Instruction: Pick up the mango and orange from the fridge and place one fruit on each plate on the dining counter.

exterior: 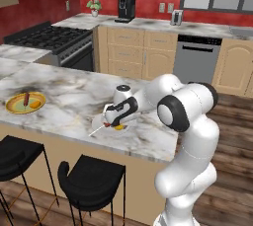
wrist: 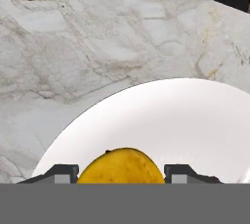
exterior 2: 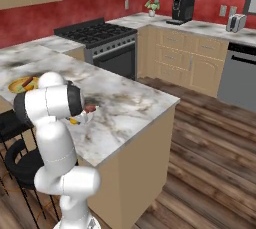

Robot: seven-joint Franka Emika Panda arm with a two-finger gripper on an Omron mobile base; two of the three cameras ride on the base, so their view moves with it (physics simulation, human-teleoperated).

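Observation:
My gripper (wrist: 121,175) is shut on the yellow mango (wrist: 121,167), which sits between the two finger tips low over the white plate (wrist: 171,120). In the left base view the gripper (exterior: 116,123) holds the mango (exterior: 119,127) at the white plate (exterior: 99,121) near the dining counter's (exterior: 74,92) front edge. A skewer stick pokes off that plate. At the counter's left lies the yellow plate (exterior: 15,105) with a sausage (exterior: 25,99) and the orange (exterior: 35,104) on it. The fridge is out of view.
Two black stools (exterior: 91,178) stand in front of the counter. Behind it are a stove (exterior: 54,40), a dishwasher (exterior: 196,59), a coffee machine (exterior: 126,8) and wall cabinets. Wood floor lies to the counter's right.

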